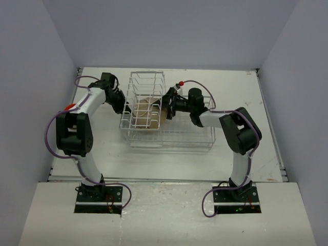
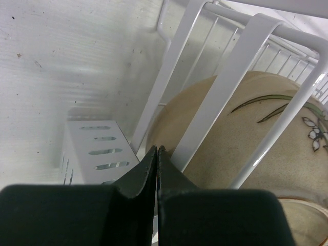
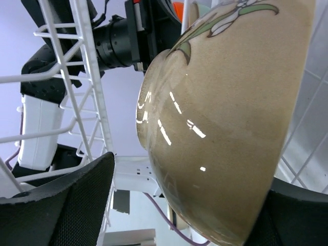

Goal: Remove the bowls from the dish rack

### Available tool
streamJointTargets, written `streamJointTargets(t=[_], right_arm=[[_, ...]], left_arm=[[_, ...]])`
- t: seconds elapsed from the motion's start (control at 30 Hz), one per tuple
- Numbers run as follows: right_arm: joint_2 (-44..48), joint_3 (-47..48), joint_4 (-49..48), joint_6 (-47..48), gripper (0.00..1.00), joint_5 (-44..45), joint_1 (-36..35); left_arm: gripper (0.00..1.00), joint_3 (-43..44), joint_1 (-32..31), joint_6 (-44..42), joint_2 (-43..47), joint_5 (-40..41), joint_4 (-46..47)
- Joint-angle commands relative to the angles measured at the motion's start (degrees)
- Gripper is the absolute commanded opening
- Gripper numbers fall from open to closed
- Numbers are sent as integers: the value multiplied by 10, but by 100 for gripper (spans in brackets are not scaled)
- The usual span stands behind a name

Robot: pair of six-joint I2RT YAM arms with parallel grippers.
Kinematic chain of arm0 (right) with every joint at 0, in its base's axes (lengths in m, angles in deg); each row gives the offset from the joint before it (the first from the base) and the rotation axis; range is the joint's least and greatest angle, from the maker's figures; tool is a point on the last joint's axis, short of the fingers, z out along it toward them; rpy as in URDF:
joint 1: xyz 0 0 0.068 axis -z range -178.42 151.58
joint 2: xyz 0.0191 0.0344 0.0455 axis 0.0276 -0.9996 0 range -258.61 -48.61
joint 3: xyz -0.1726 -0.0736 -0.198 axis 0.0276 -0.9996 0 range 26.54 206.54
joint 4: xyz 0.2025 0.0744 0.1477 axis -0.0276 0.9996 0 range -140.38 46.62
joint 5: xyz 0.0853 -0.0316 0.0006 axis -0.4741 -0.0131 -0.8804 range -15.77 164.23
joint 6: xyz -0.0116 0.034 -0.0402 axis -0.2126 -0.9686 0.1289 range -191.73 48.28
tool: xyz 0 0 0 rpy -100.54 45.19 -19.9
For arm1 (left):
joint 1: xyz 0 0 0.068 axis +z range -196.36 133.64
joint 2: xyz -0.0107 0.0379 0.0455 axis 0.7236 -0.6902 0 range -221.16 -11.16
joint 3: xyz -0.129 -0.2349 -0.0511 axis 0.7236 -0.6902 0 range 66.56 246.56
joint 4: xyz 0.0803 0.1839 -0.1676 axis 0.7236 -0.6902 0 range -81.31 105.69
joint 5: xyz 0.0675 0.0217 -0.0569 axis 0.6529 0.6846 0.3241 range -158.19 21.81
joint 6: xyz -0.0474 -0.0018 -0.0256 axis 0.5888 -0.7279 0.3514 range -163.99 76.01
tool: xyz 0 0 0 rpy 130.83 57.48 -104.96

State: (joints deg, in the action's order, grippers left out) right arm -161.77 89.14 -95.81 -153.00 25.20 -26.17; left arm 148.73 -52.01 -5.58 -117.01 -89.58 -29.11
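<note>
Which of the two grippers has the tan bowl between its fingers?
The right gripper, open around the tan bowl inside the dish rack. The left gripper is shut on nothing, outside the rack's wires.

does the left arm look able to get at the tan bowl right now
Probably not: the dish rack's wires stand between the shut left end effector and the tan bowl.

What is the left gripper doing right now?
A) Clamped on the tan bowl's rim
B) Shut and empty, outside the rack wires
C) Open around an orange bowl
B: in the left wrist view the left gripper has its fingers pressed together with nothing between them, and the tan bowl sits behind the rack wires.
</note>
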Motion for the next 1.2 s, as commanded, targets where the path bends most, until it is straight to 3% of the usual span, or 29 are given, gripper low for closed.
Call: streamJointTargets(t=[0.0, 0.07, 0.3, 0.57, 0.73, 1.0, 1.17], right_arm=[[16, -20, -79, -34, 80, 11, 3], [17, -31, -96, -44, 74, 18, 3], [30, -71, -135, -72, 66, 55, 3], [13, -72, -194, -118, 41, 61, 3], [-24, -59, -248, -170, 33, 47, 3], [-45, -57, -297, -205, 30, 32, 0], [-48, -55, -302, -206, 15, 25, -2]], left_arm=[[0, 0, -9, 11, 13, -65, 20], [0, -2, -9, 10, 13, -65, 20], [0, -2, -9, 9, 13, -66, 20], [0, -1, -8, 9, 12, -67, 20], [0, 0, -6, 9, 11, -69, 20], [0, -1, -4, 9, 10, -69, 22], [0, 1, -2, 10, 10, -71, 23]])
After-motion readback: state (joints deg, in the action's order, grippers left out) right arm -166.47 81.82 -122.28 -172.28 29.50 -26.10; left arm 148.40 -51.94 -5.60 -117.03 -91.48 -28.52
